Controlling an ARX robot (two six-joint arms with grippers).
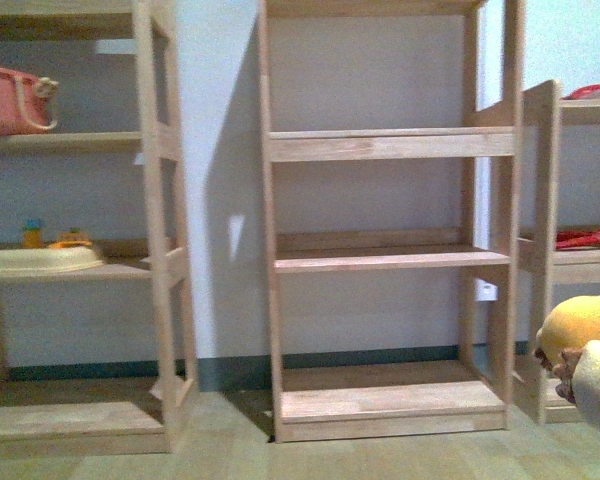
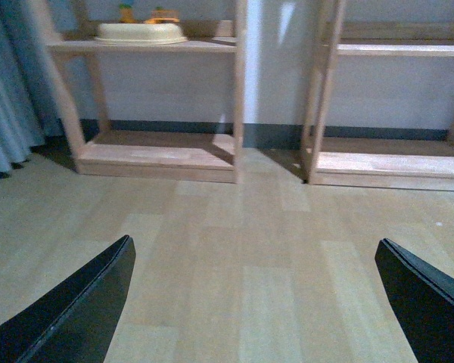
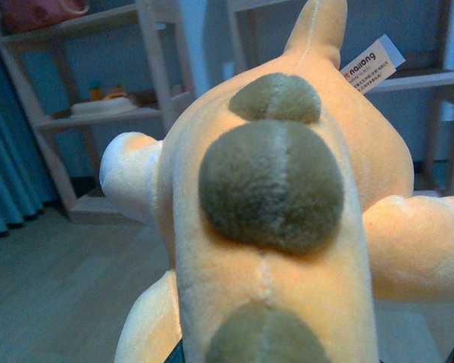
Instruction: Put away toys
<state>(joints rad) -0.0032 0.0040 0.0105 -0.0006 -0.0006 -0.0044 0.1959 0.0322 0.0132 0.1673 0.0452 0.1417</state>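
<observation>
Right end effector carrying the plush toy; nothing put away yet.
Its jaws are mostly hidden behind the toy but look closed on it, holding it off the floor to the right of the middle shelf unit, paper tag pointing at the shelves. Left end effector hangs low over the floor, spread wide and empty. Setting the toy on a shelf is left to do.
</observation>
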